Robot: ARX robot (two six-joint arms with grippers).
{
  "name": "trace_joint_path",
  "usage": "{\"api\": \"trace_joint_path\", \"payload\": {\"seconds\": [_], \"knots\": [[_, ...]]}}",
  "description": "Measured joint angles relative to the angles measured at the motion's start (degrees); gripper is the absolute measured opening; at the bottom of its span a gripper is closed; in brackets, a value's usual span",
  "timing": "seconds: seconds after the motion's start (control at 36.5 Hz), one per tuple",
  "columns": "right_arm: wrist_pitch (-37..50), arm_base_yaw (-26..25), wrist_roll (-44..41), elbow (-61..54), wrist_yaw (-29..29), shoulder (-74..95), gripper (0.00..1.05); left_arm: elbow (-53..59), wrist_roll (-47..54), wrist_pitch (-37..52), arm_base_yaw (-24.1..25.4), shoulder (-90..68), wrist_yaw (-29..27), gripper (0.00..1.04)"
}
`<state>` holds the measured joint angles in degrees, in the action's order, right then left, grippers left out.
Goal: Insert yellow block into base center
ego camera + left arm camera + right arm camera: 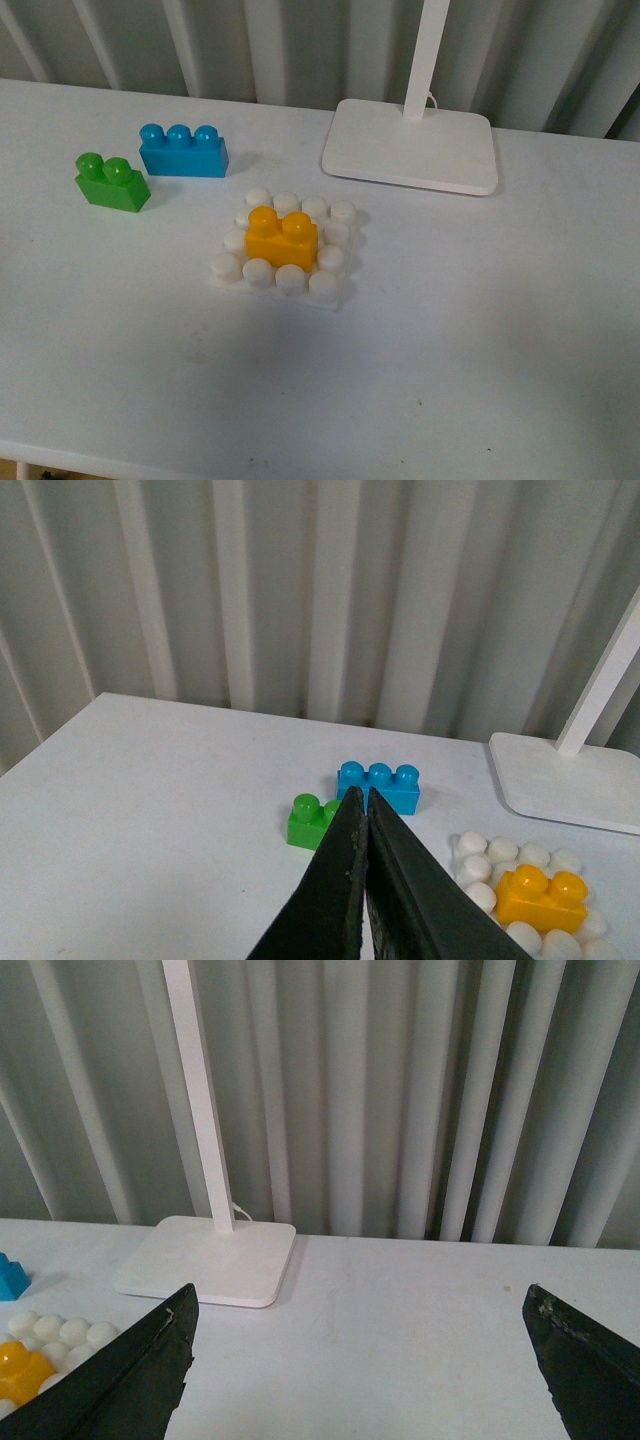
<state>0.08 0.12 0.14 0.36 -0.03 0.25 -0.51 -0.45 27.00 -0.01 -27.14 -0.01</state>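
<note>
The yellow block (281, 236) sits on the middle studs of the white studded base (225, 268), in the middle of the table. It also shows in the left wrist view (541, 898) on the base (470, 846), and at the edge of the right wrist view (18, 1370) on the base (62, 1332). Neither arm shows in the front view. My left gripper (360, 798) is shut and empty, held back above the table, apart from the base. My right gripper (360, 1302) is open wide and empty over bare table.
A green two-stud brick (111, 182) and a blue three-stud brick (182, 150) lie left of the base; both show in the left wrist view, green (311, 822) and blue (379, 784). A white lamp foot (412, 146) with its post stands at the back right.
</note>
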Motion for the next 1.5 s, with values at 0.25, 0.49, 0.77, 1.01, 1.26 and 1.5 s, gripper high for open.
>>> {"api": "trace_joint_path", "payload": {"seconds": [0.25,0.49,0.77,1.01,1.26,1.5], "knots": [[0.0,0.0,0.0,0.0,0.0,0.0,0.95,0.0,0.0,-8.1,0.0,8.4,0.0,0.04],[0.0,0.0,0.0,0.0,0.0,0.0,0.95,0.0,0.0,-13.8,0.0,14.2,0.0,0.04],[0.0,0.0,0.0,0.0,0.0,0.0,0.95,0.0,0.0,-20.5,0.0,20.0,0.0,0.04],[0.0,0.0,0.0,0.0,0.0,0.0,0.95,0.0,0.0,-26.9,0.0,26.8,0.0,0.04],[0.0,0.0,0.0,0.0,0.0,0.0,0.95,0.0,0.0,-26.9,0.0,26.8,0.0,0.06],[0.0,0.0,0.0,0.0,0.0,0.0,0.95,0.0,0.0,-26.9,0.0,26.8,0.0,0.58]]}}
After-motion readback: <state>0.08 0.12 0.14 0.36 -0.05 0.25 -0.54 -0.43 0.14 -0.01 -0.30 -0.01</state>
